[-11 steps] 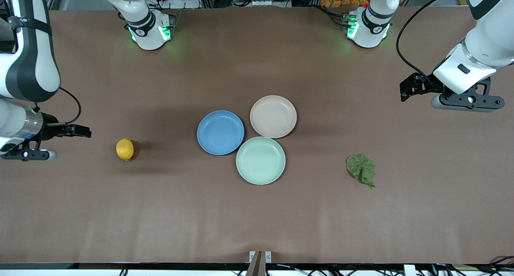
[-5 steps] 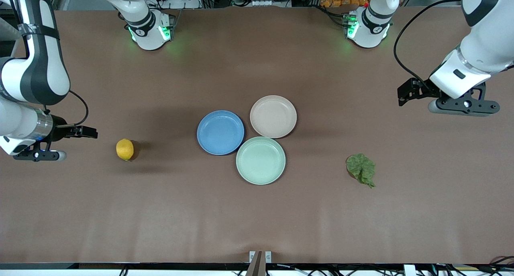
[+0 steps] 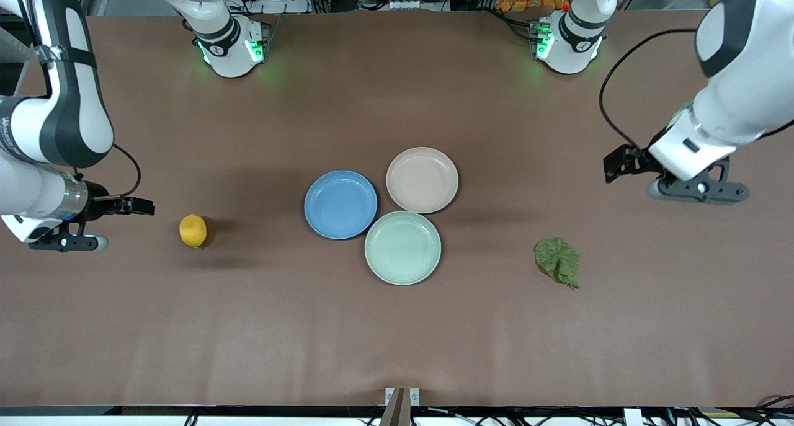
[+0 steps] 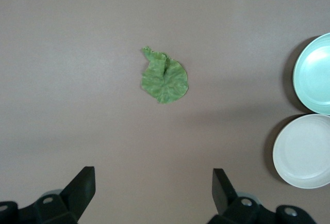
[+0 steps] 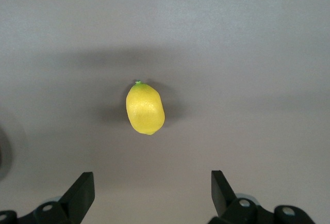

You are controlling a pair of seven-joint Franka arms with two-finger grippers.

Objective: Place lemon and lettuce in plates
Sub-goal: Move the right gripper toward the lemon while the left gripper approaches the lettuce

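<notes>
The yellow lemon (image 3: 193, 230) lies on the brown table toward the right arm's end. It also shows in the right wrist view (image 5: 145, 108). My right gripper (image 3: 126, 209) (image 5: 152, 182) is open and empty, over bare table beside the lemon. The green lettuce (image 3: 557, 261) (image 4: 165, 77) lies toward the left arm's end. My left gripper (image 3: 696, 189) (image 4: 153, 182) is open and empty, over bare table apart from the lettuce. The blue plate (image 3: 340, 204) and the beige-pink plate (image 3: 422, 180) (image 4: 304, 152) sit mid-table, both empty.
A pale mint-green plate (image 3: 402, 247) (image 4: 314, 74) touches the other two plates and lies nearer to the front camera. The arm bases stand at the table's edge farthest from the front camera.
The left gripper has moved lower in the front view and closer to the lettuce. The right gripper has moved a little toward the lemon. Nothing on the table has moved.
</notes>
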